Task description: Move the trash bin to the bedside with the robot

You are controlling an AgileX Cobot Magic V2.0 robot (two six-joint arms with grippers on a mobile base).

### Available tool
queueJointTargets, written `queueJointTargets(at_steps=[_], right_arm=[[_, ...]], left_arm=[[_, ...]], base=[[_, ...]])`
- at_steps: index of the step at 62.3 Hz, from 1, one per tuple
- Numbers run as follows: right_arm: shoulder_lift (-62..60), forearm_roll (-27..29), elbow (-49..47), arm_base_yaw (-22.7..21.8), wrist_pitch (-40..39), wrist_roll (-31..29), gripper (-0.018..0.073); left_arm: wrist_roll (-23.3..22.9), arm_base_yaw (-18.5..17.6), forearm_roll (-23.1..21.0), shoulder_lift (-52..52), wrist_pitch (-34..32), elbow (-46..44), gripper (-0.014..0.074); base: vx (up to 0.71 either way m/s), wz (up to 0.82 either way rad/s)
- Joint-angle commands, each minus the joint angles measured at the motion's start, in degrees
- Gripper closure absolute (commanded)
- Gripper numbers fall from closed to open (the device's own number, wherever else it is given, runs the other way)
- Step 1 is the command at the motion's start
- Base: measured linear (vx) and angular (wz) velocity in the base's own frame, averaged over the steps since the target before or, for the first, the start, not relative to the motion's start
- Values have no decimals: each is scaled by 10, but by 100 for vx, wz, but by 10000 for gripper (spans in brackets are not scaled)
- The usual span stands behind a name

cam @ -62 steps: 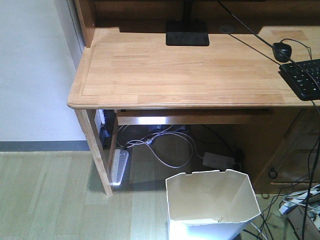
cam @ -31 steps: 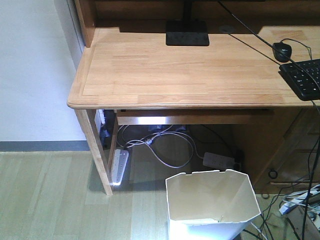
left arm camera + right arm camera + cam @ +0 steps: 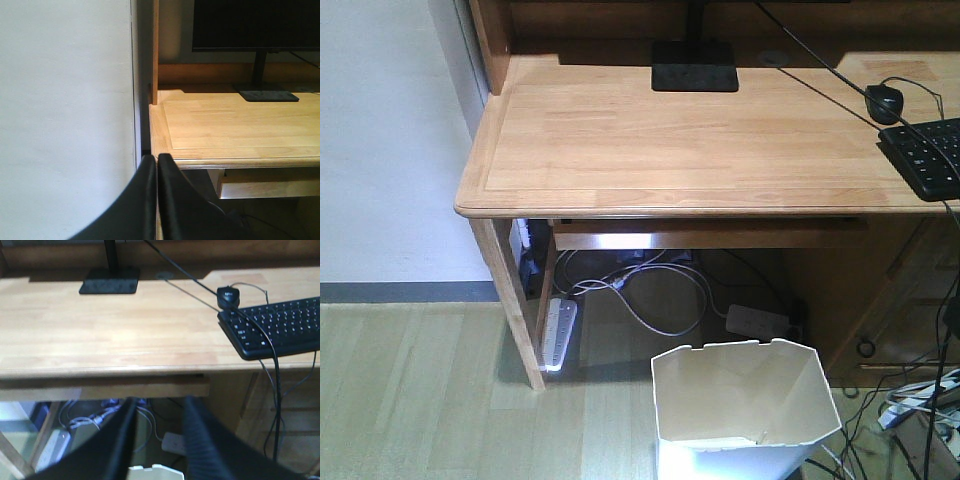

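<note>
The trash bin (image 3: pixel 740 400) stands upright on the pale wooden floor (image 3: pixel 420 400), at the lower edge of the front view. It sits in front of the wooden worktop (image 3: pixel 690 140) and to the right of its left leg (image 3: pixel 510 300). The bin's white, faceted walls taper downward, its notched rim is open to the camera, and the cream inside shows nothing in it. A strip of the same rim (image 3: pixel 150 472) shows at the bottom of the right wrist view.

The right pincer (image 3: pixel 160 402) points forward at the worktop with its two dark fingers set well apart and nothing between them. The left pincer (image 3: pixel 156 159) is off by the worktop's left corner, beside the white wall (image 3: pixel 65 100), with its fingers pressed together and nothing in its grip.

Behind the bin, under the worktop, a white power strip (image 3: pixel 558 333) leans against the leg. A second white block (image 3: pixel 757 321) lies on the floor among looping grey cables (image 3: pixel 650 300). More dark cables (image 3: pixel 920 400) trail at the bin's right.

On the worktop are a black monitor base (image 3: pixel 694 66) at the back, a black mouse (image 3: pixel 884 102) and a black keyboard (image 3: pixel 925 155) at the right edge. The left wrist view shows the dark monitor screen (image 3: pixel 255 25) above the base.
</note>
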Motion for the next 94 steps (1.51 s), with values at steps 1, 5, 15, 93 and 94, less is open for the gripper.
queueJointTargets(at_steps=[1,5,15,93,94], right_arm=[[6,-3,-20,-3,-28,-16,179],[6,-3,-20,-3,-25,-16,112],[6,-3,-20,-3,-21,-16,8],[611,28,-148,-43,-12,-108,11],[620,28,-148,-43,-16,-108,11]], left_arm=[[-5,-5,-2,-6,-45,16,602],[-5,-5,-2,-6,-45,16,602],[-5,-5,-2,-6,-45,16,602],[-5,-5,-2,-6,-45,16,602],[-5,-5,-2,-6,-45,16,602]], base=[[0,0],[0,0],[0,0],[0,0],[0,0]])
